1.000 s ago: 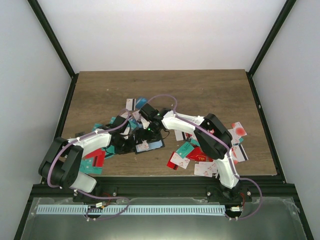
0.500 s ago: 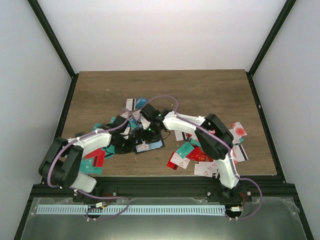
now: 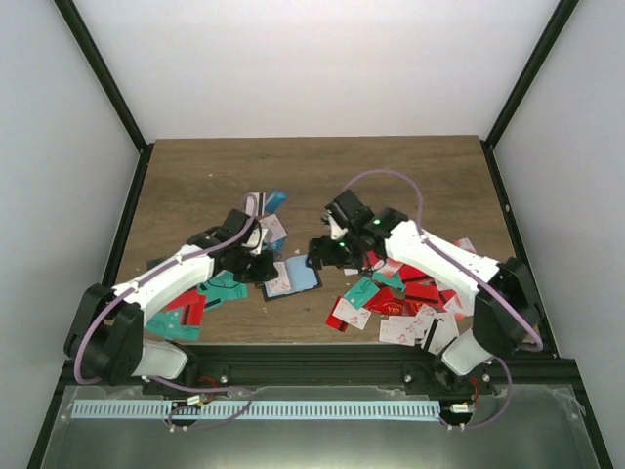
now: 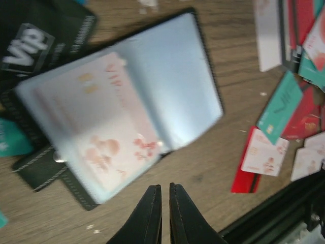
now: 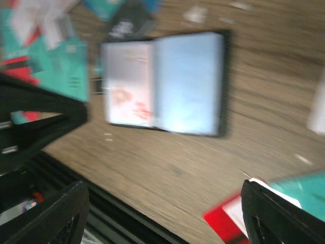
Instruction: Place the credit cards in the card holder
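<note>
Card holder (image 3: 293,277): laid open and flat on the wooden surface (image 3: 410,176), near the middle and toward the near edge, between the two arms. A black cover edge is seen around two pale blue sleeves.

Contents: a white card with red marks (image 4: 109,137) is seen in the sleeve on the left arm's side. The other sleeve shows only plain pale blue. Both wrist views are blurred, so finer print cannot be read.

Left jaws: closed to a thin slit, with nothing between them. They are placed just beside the holder's edge, on the side of the filled sleeve, tips pointed toward it. Whether the fingertips (image 4: 152,203) touch the wood cannot be told.

Right jaws: spread wide, with nothing held. They hang over bare wood just off the holder's plain-sleeve side and are not touching it.

Credit cards (image 3: 395,303): scattered loose.
- A heap of red, teal and white ones is found to the right of the holder, partly under the right arm.
- A second group lies to the left, partly under the left arm.
- A few more lie beyond the holder.
- A black card marked VIP (image 4: 43,38) is seen at the holder's corner. Whether it touches or is overlapped cannot be told.
- A teal card (image 4: 278,109) and a red-and-white card (image 4: 259,157) lie on the wood on the holder's right, apart from it.
</note>
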Tool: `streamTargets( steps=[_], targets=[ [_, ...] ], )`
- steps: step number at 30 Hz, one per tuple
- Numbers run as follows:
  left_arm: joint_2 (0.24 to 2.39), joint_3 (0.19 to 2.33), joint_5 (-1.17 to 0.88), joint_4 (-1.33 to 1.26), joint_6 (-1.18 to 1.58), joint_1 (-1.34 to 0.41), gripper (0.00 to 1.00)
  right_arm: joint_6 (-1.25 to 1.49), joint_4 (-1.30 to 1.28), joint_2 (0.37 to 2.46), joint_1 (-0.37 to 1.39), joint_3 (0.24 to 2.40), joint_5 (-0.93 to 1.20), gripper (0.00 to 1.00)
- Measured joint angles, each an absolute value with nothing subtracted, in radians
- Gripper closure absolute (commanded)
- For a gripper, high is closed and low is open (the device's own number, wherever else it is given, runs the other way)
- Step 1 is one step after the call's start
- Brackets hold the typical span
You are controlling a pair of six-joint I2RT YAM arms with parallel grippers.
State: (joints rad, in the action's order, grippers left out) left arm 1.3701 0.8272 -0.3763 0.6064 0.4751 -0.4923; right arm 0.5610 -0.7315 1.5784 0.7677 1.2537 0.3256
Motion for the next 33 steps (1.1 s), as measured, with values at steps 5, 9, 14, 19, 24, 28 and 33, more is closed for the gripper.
streamTargets(
  steps=[5, 9, 14, 19, 24, 28, 33],
  targets=[
    [1.386, 0.862, -0.417, 0.582, 0.464, -0.57, 0.92, 0.678, -0.901, 1.477, 0.693, 1.16, 0.184, 0.03],
    [1.45, 0.912, -0.438, 0.552, 0.464, -0.661, 0.92, 0.768, -1.037, 1.412, 0.633, 1.113, 0.129, 0.0],
    [1.555, 0.978, -0.452, 0.502, 0.471, -0.752, 0.92, 0.858, -1.144, 1.327, 0.557, 1.032, 0.123, 0.0],
    [1.614, 0.997, -0.459, 0.469, 0.479, -0.802, 0.92, 0.923, -1.163, 1.255, 0.442, 0.887, 0.175, 0.0],
    [1.634, 1.011, -0.474, 0.462, 0.476, -0.831, 0.92, 1.025, -1.163, 1.164, 0.357, 0.738, 0.242, 0.0],
    [1.634, 1.018, -0.475, 0.458, 0.471, -0.843, 0.92, 1.129, -1.135, 1.092, 0.355, 0.661, 0.296, 0.0],
    [1.634, 1.018, -0.474, 0.455, 0.472, -0.851, 0.92, 1.256, -1.06, 1.032, 0.355, 0.535, 0.366, 0.0]
  ],
)
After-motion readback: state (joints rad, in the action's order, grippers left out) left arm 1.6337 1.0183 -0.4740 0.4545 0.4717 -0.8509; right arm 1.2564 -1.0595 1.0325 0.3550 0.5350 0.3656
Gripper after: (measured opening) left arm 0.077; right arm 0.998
